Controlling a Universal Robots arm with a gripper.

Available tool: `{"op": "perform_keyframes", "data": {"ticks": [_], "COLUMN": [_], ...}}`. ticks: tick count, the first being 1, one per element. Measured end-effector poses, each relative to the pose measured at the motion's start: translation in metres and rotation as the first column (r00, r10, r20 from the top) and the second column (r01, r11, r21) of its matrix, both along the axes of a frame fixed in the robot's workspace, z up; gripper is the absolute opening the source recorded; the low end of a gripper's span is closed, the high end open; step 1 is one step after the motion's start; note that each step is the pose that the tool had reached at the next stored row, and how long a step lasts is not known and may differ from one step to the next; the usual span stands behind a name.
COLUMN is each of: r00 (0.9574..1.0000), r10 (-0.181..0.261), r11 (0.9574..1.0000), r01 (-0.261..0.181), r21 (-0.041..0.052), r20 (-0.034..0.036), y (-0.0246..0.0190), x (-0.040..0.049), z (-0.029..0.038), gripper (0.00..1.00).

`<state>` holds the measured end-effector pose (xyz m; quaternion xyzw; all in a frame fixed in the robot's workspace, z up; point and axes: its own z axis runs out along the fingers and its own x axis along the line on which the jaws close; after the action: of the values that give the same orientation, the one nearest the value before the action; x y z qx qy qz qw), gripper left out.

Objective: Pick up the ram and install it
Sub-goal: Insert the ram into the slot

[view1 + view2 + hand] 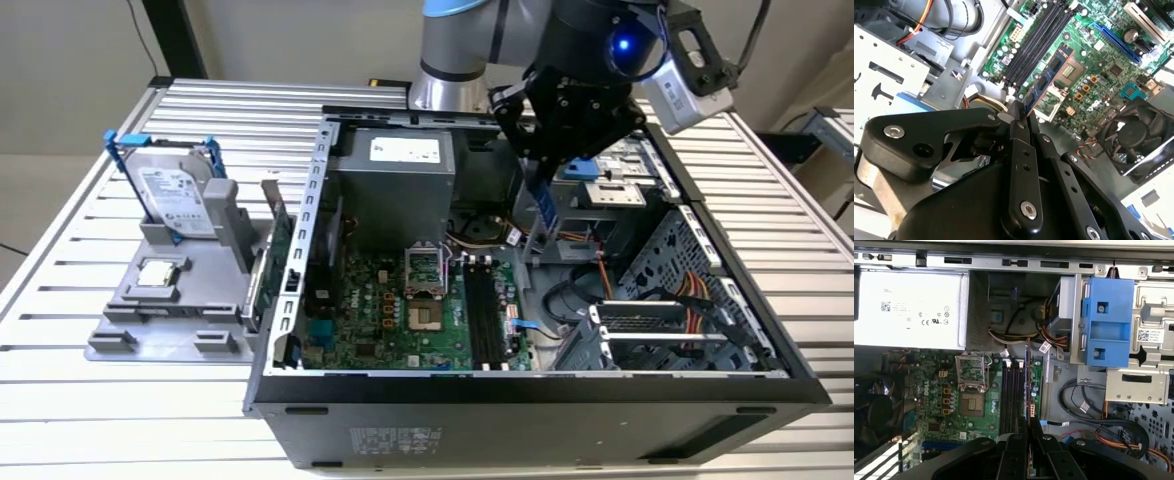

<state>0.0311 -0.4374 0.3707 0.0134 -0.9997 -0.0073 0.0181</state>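
Exterior view: holds the ram (543, 205) high over the open case (310, 200), well above the memory slots (483, 315). Risks from here, as a judgement: could meet a slot askew and jam or flex; could twist in so slim a pinch; could brush the cables (577, 295) beside the slots. Clenched on the ram's upper end in the second wrist view, fingers (1019, 135) either side — board jutting past the gripper (1023, 114) toward the motherboard (1094, 65).

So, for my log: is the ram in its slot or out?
Out: the gripper holds the ram above the motherboard; the memory slots lie empty.
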Motion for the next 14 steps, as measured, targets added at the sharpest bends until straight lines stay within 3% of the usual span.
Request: {"op": "perform_keyframes", "data": {"ticks": [14], "r00": [1.0000], "r10": [-0.002], "r11": [1.0000], "r01": [0.002], "r21": [0.0002], "r20": [0.0001], "y": [0.0000], "x": [0.0055], "z": [-0.0099], "gripper": [0.00]}}
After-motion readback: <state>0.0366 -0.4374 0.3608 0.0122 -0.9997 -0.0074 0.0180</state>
